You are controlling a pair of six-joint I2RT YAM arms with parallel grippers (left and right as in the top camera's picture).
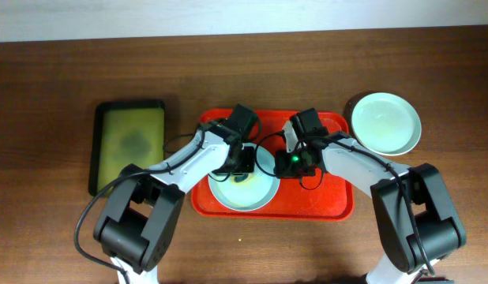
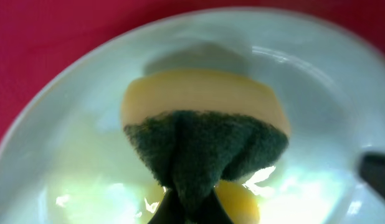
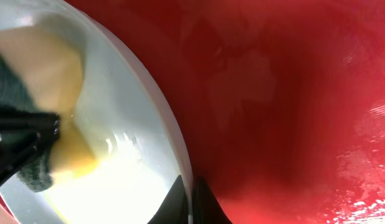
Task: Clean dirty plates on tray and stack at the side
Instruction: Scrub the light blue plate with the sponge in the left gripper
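Overhead: a brown wooden tabletop [image 1: 54,79] carries the red tray [image 1: 331,197] at centre. A black tray [image 1: 132,103] with a yellow-green inside lies apart on its left, and a green plate [image 1: 386,124] sits on the tabletop just beside its far right corner. One pale plate [image 1: 244,199] lies in the near left half of the red tray. Two white arms reach in from the near edge and meet over this plate, hiding its far part. The left fingers [image 1: 242,167] stand over the plate's far middle and the right fingers [image 1: 282,164] at its right rim. Left wrist: the left fingers [image 2: 183,213] are clenched on a sponge [image 2: 205,99], yellow with a dark green scouring face bunched at the grip. The sponge rests against the glossy, wet-looking plate [image 2: 317,93]. Red tray [image 2: 55,31] shows beyond the rim, and a dark blurred shape at the right edge cannot be identified. Right wrist: the right fingers [image 3: 187,202] are clamped on the rim of the plate [image 3: 136,112], with the tray [image 3: 286,112] floor beside it. The sponge [image 3: 43,68] and the dark left fingers [image 3: 21,134] cover the plate's left part.
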